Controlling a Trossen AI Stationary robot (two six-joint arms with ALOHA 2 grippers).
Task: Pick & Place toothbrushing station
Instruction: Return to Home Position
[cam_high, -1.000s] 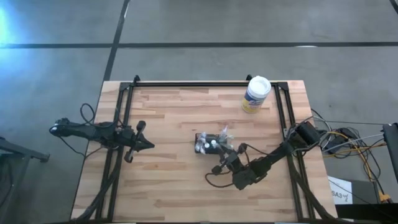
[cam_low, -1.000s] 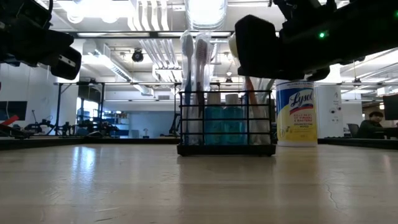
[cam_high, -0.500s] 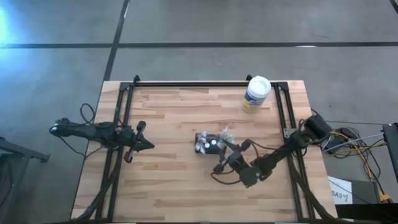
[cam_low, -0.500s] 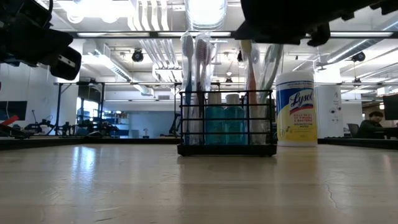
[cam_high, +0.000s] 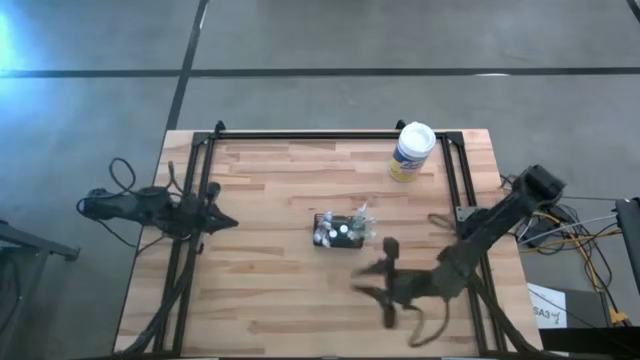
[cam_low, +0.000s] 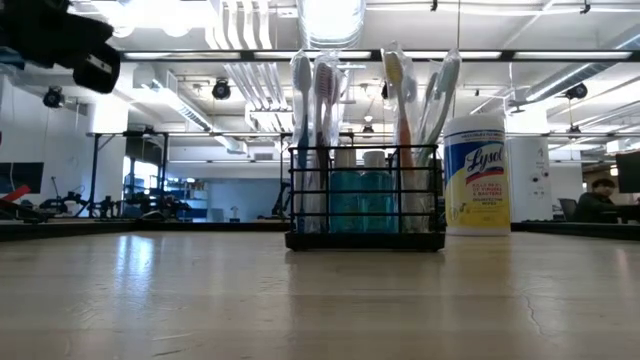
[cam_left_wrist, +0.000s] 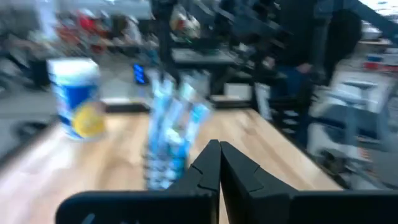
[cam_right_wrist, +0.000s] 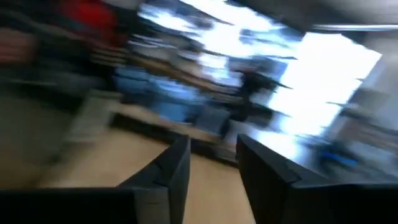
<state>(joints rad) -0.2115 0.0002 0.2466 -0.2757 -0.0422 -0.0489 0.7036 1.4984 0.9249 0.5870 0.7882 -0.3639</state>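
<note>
High view: the station (cam_high: 340, 231) sits at the middle of the counter (cam_high: 270, 290), packed full, with the canister (cam_high: 412, 151) well apart toward the upper right. I see nothing loose on the wood. The left gripper (cam_high: 222, 221) hangs at the counter's left edge, well apart from the station. The right gripper (cam_high: 380, 280) is lower right of the station, near it but not touching, and too smeared here for me to read its fingers.

Low view: the station stands upright at centre frame, with brushes (cam_low: 310, 100) rising from both ends and blue bottles (cam_low: 345, 195) between them. The canister stands just right of it. Only a dark part of the left arm (cam_low: 60, 40) shows, in the upper left corner.

Left wrist view: the left fingers (cam_left_wrist: 208, 165) are pressed together on nothing. The station and canister show blurred beyond them, left of centre.

Right wrist view: the right fingers (cam_right_wrist: 177, 168) are spread with an empty gap between them. Bare counter and the room lie past them, and the station is out of frame.

My read is that the loading is finished. All I have left is parking both arms clear of the counter.
</note>
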